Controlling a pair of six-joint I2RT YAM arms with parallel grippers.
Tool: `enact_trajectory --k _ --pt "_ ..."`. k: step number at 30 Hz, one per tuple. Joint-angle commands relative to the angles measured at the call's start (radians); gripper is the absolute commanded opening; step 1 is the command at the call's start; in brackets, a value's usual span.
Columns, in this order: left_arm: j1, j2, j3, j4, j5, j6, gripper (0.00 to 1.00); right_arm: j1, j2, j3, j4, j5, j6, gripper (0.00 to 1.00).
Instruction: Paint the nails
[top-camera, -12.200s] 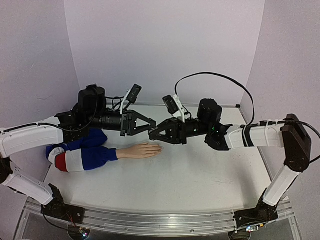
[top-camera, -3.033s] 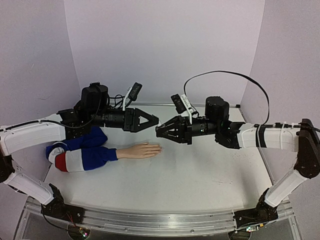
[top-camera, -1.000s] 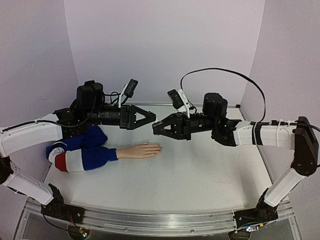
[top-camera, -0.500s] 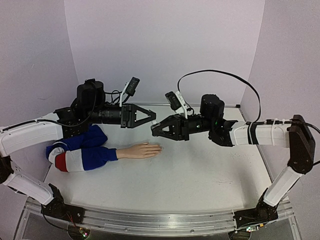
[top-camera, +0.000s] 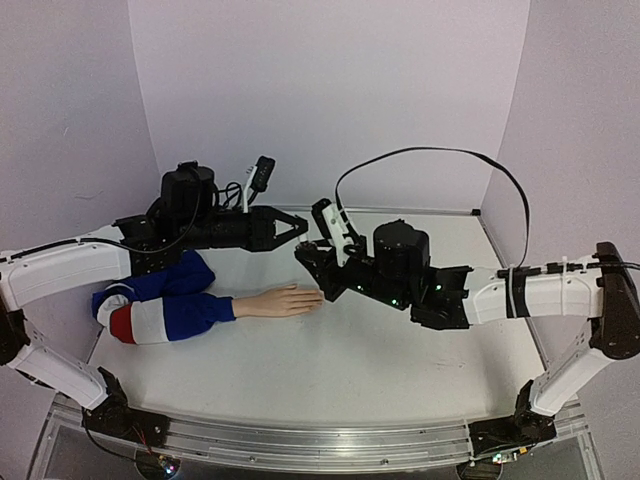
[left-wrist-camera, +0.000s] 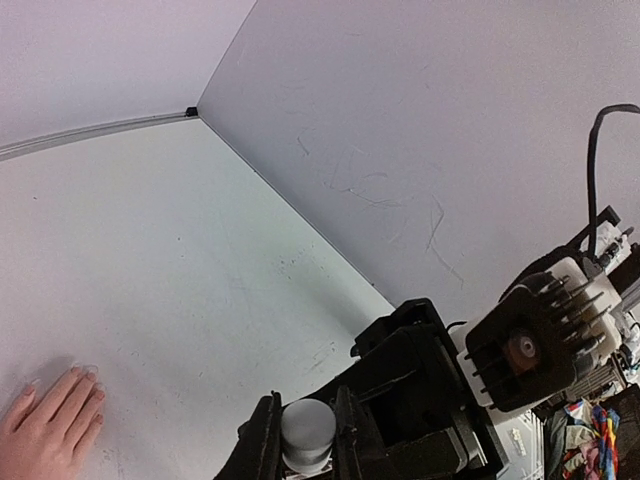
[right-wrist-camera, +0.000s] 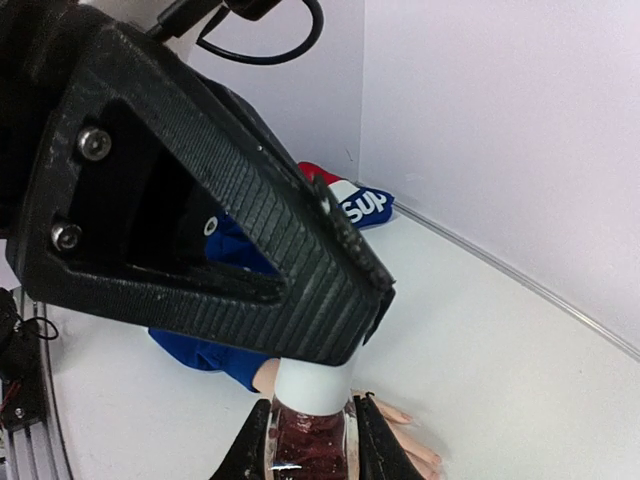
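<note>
Tabletop (top-camera: 400, 370) carries one mannequin hand (top-camera: 283, 300) in one striped sleeve (top-camera: 165, 305). It lies flat at the left, back upward, I judge so that the nails face up for painting. Two arms, left (top-camera: 60, 275) and right (top-camera: 540, 290), meet in the air just behind and above its fingertips.

The right tool (top-camera: 308, 255) is closed round one bottle (right-wrist-camera: 312, 445) of dark red polish. The left tool (top-camera: 293, 228) is closed on the bottle's one white cap (right-wrist-camera: 314, 385) from the opposite end. This two-tool hold looks meant for unscrewing: one tool steadies the glass while the other turns the cap. The cap sits on the bottle, so no painting has begun.

The nails (left-wrist-camera: 88, 373) lie at the fingertips on the tabletop, below the bottle and touched by neither tool. They are too small to count, though four fingers show in the left wrist view.
</note>
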Motion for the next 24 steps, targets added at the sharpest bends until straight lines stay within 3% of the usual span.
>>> enact_trajectory --k 1,4,11,13,18,24 --pt "-0.022 0.015 0.031 0.051 0.024 -0.011 0.1 0.002 -0.047 -0.01 0.118 0.116 -0.093 0.0" --pt "-0.022 0.014 0.029 0.051 0.036 -0.011 0.18 -0.007 -0.058 -0.026 0.135 0.06 -0.084 0.0" --pt "-0.02 -0.032 0.009 -0.009 0.007 -0.035 0.69 -0.108 -0.089 -0.068 0.119 -0.265 -0.036 0.0" --pt "-0.016 -0.031 0.034 -0.107 -0.011 -0.04 0.77 -0.121 -0.08 -0.051 0.074 -0.335 -0.04 0.0" --pt "-0.013 -0.014 0.134 -0.307 -0.013 -0.04 0.78 -0.123 -0.061 -0.023 0.01 -0.399 -0.067 0.0" --pt "-0.013 -0.006 0.222 -0.46 -0.022 -0.007 0.64 -0.123 -0.039 0.005 -0.042 -0.408 -0.087 0.0"
